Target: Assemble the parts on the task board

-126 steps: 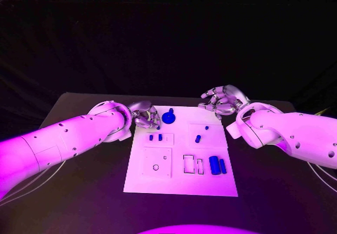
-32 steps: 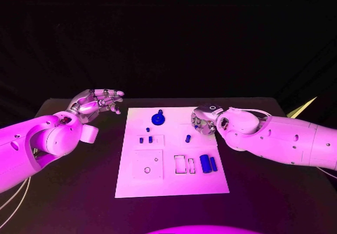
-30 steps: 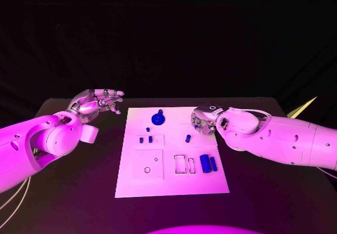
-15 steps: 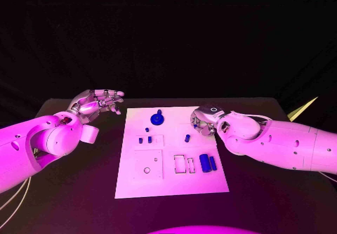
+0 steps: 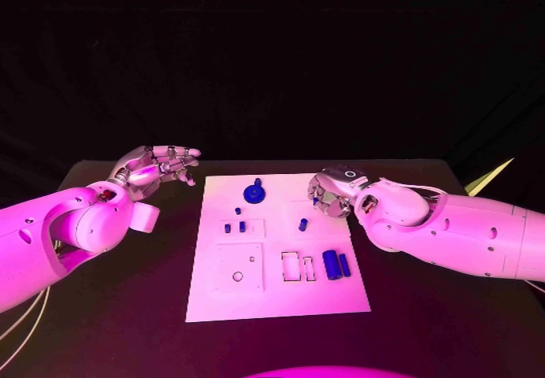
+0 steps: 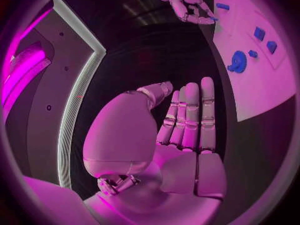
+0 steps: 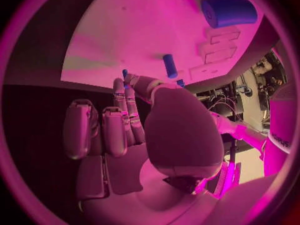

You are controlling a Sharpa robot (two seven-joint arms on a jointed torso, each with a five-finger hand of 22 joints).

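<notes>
My right hand [image 5: 331, 194] hovers over the task board [image 5: 278, 295], fingers [image 7: 119, 92] closed on a small blue peg.
The small blue peg [image 5: 303, 224] looks light, stiff, probably slippery; I pinch its sides. My left hand [image 5: 153, 165] is spread, empty.

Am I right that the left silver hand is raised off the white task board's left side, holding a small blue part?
Not quite. The left silver hand is raised left of the white task board, but holds nothing: the left wrist view shows its palm bare.
</notes>
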